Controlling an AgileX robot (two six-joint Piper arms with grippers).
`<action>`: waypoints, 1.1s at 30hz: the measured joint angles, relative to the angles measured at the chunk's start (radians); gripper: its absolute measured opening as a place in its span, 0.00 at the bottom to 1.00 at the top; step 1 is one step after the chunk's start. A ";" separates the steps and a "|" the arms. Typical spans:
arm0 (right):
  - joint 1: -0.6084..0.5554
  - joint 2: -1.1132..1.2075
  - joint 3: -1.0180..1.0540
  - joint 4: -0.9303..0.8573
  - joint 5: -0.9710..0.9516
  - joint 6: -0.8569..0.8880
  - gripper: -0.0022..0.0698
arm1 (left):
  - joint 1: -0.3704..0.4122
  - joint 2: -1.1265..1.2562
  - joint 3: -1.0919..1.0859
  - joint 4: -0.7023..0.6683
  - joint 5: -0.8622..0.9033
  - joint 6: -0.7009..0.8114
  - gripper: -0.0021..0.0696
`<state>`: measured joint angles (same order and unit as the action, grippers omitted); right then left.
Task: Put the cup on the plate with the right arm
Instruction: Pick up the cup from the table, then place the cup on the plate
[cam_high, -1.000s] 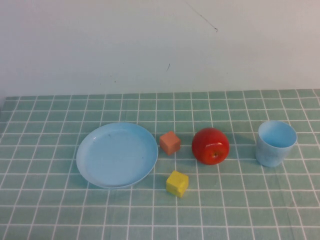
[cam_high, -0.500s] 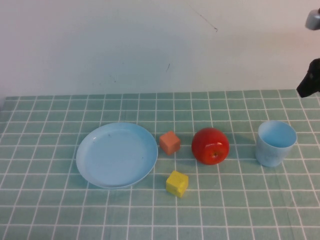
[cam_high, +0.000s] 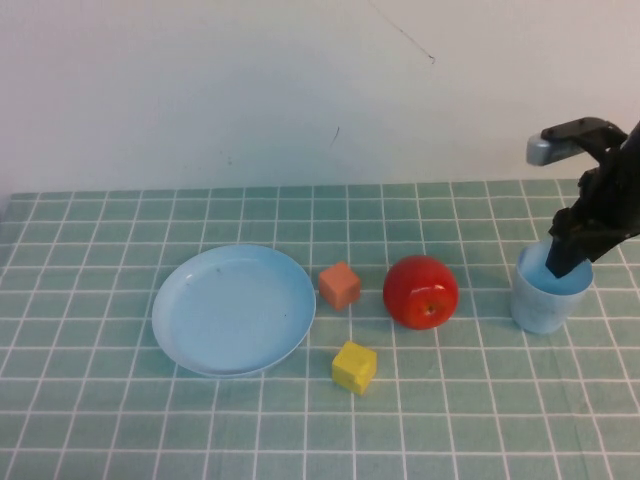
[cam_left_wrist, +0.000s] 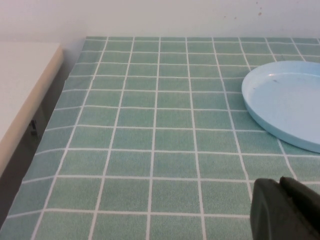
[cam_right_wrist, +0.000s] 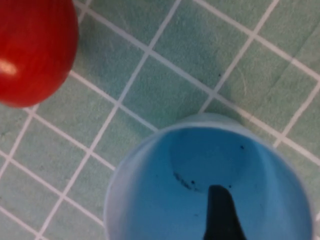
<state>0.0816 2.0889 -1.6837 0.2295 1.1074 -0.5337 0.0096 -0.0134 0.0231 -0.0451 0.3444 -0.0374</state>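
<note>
The light blue cup (cam_high: 543, 306) stands upright at the right of the table, to the right of the red apple (cam_high: 421, 291). My right gripper (cam_high: 561, 262) hangs over the cup's rim, open. In the right wrist view one dark finger (cam_right_wrist: 218, 215) reaches down inside the cup (cam_right_wrist: 165, 190); the other finger is out of view. The light blue plate (cam_high: 234, 310) lies empty at the left, apart from the cup. My left gripper (cam_left_wrist: 280, 182) is shut and empty, low over the table near the plate's (cam_left_wrist: 290, 105) side, and is out of the high view.
An orange cube (cam_high: 340, 285) sits between plate and apple. A yellow cube (cam_high: 355, 367) lies in front of them. The apple also shows in the right wrist view (cam_right_wrist: 30, 50), close beside the cup. A white wall backs the table; the table's left edge (cam_left_wrist: 60, 90) drops off.
My right arm has come in from the upper right and moved down to the cup, with a finger now inside it. The cup, plate, apple and cubes have not moved.
</note>
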 joint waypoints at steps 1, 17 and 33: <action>0.007 0.014 0.000 -0.002 -0.006 0.000 0.58 | 0.000 0.000 0.000 0.000 0.000 0.000 0.03; 0.087 0.034 -0.273 -0.056 0.095 0.002 0.06 | 0.000 0.000 0.000 0.000 0.000 0.000 0.03; 0.456 0.153 -0.548 0.141 -0.014 -0.062 0.06 | 0.000 0.000 0.000 0.000 0.000 0.000 0.03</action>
<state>0.5373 2.2421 -2.2319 0.3704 1.0931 -0.5957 0.0096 -0.0134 0.0231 -0.0451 0.3444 -0.0374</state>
